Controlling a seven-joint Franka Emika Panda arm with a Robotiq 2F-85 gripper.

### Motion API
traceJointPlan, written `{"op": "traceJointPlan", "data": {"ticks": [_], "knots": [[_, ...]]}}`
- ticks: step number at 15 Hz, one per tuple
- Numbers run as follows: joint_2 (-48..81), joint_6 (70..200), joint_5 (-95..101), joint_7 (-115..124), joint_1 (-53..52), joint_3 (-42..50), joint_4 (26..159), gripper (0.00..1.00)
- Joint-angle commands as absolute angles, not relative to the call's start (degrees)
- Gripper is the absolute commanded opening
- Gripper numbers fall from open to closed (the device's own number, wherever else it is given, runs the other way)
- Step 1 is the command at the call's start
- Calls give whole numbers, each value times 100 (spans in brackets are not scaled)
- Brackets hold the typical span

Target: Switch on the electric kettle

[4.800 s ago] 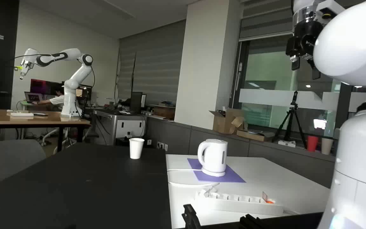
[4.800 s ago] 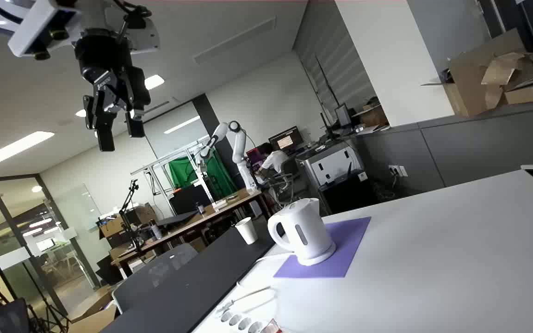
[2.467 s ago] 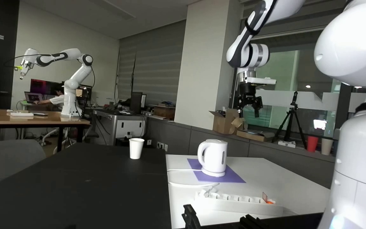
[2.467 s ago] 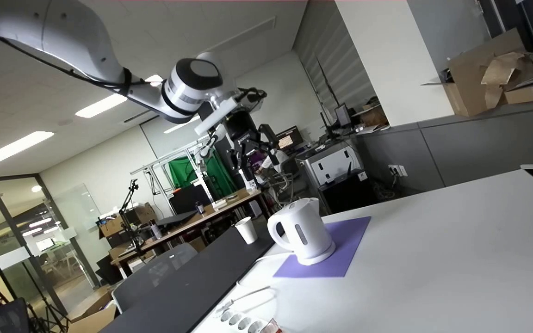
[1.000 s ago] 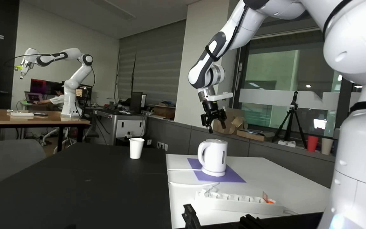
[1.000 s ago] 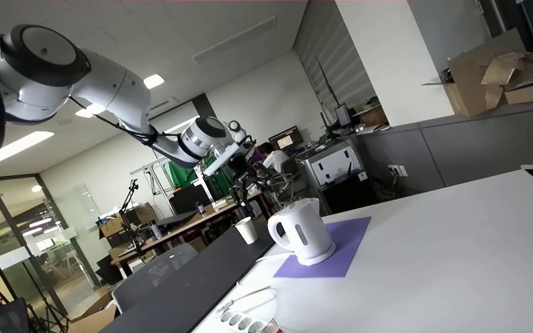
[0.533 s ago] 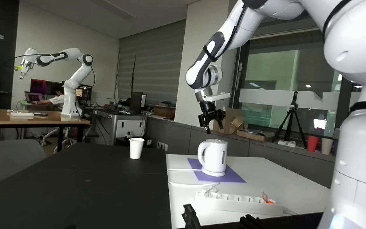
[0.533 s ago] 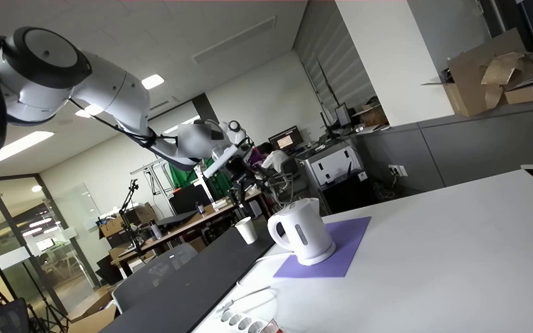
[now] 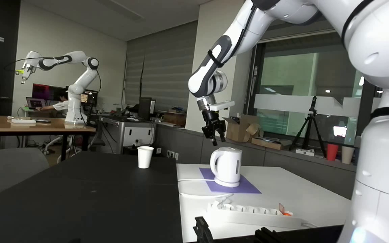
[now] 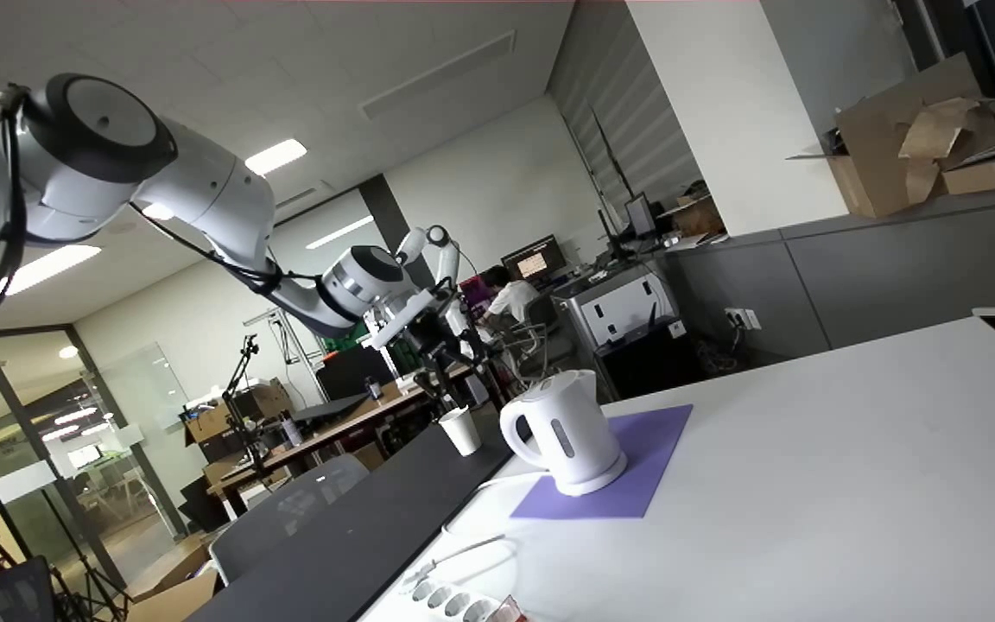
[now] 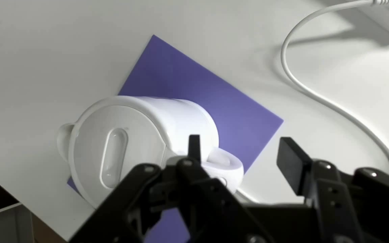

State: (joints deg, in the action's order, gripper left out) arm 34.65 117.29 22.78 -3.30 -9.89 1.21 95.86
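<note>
The white electric kettle stands upright on a purple sheet in both exterior views [image 9: 231, 168] [image 10: 582, 441] and in the wrist view [image 11: 181, 121]. Its loop handle [image 11: 233, 168] shows a small round outline, partly hidden by a finger. My gripper is above the kettle on its handle side, apart from it, in an exterior view [image 9: 218, 140]. In the wrist view my gripper [image 11: 240, 153] is open with nothing between its fingers. One finger overlaps the handle's root in that view; the other is over the white table.
A white cup [image 9: 144, 158] stands on the black table [image 9: 113, 195]. A white power strip [image 9: 255, 218] with a plugged-in cable lies on the white table [image 9: 282, 185]; a cable [image 11: 336, 106] curves from it. The purple sheet [image 11: 194, 74] lies under the kettle.
My arm has come from high up near its base to above the kettle. In the last half second the gripper moved slightly down and towards the handle side. The kettle has not moved.
</note>
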Motion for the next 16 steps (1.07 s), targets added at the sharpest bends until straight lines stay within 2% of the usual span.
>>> {"op": "traceJointPlan", "data": {"ticks": [1,5,6,8,9,16], "knots": [[3578,11678,2386,-334,-1012,60,9385,31],[3610,11763,2401,-334,-1017,40,9378,5],[3522,11788,2348,-336,-996,7,9544,22],[3535,11804,2361,-337,-997,9,9538,7],[3541,11805,2362,-337,-998,9,9534,5],[3552,11808,2366,-337,-998,10,9527,5]]}}
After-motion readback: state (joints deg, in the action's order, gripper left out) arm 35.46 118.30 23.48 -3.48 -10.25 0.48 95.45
